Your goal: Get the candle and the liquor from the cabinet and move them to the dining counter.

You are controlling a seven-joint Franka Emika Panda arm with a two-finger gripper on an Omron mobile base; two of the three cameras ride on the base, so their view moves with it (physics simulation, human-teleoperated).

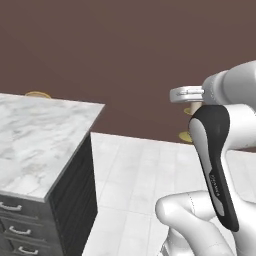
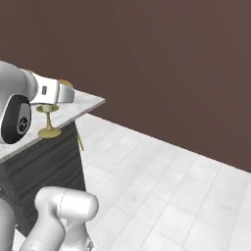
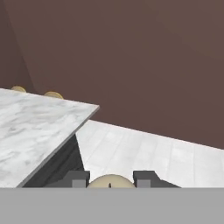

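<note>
A: Marble first — the dining counter (image 1: 35,140) stands to the left, its white veined slab on a dark base, with short-handled drawers (image 1: 15,230) in its near face.

B: And around it?

A: Two tan stool tops (image 3: 52,94) peek over its far edge; a brown wall (image 2: 162,63) and pale tiled floor (image 2: 166,196) lie beyond.

B: The candle (image 2: 47,120)?

A: The gripper (image 3: 110,179) is clamped on it — the cream top sits between the fingertips (image 3: 78,179), gold stem and round base hanging below, near the counter's corner but off the slab.
</note>
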